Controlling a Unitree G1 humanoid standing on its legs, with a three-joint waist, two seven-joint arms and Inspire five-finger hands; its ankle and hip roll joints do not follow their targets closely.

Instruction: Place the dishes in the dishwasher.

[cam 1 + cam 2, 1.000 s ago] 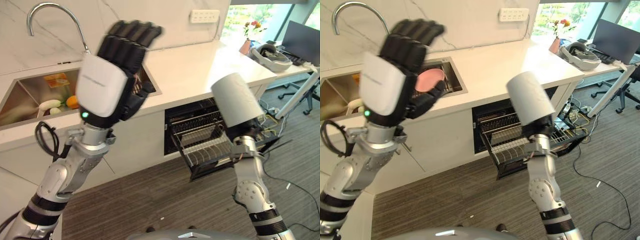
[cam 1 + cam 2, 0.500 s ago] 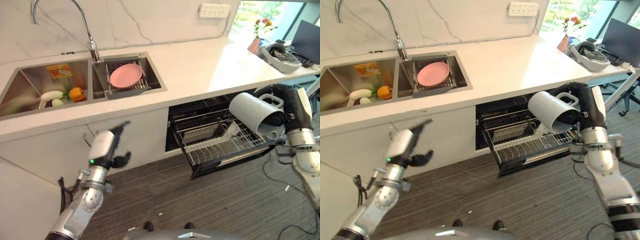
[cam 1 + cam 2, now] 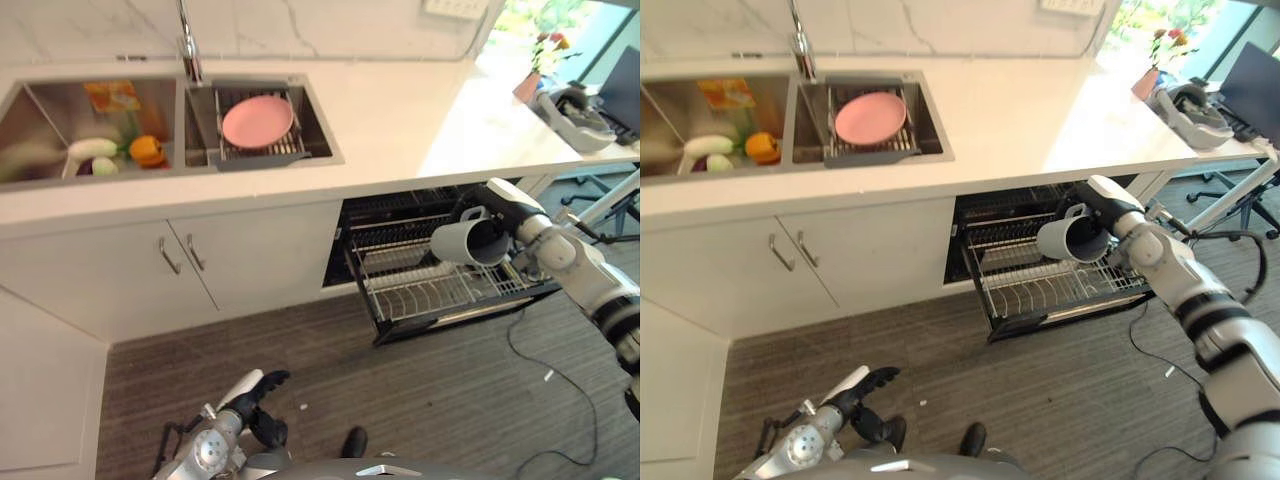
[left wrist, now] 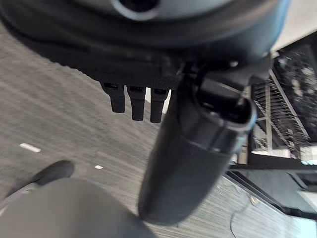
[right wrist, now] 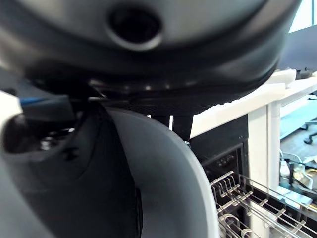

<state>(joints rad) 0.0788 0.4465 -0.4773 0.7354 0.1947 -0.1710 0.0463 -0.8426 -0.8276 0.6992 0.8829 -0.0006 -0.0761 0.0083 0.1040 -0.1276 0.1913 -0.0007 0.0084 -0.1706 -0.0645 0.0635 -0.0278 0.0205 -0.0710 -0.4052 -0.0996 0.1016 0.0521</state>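
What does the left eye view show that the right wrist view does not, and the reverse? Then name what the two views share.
Left eye view alone: the sink with vegetables, the pink plate on its drain rack, the cabinet doors, and the left hand low over the floor.

Right wrist view alone: a close look into the mug's dark inside, past the right hand.

Both: the grey mug held in that hand, and the pulled-out dishwasher rack.
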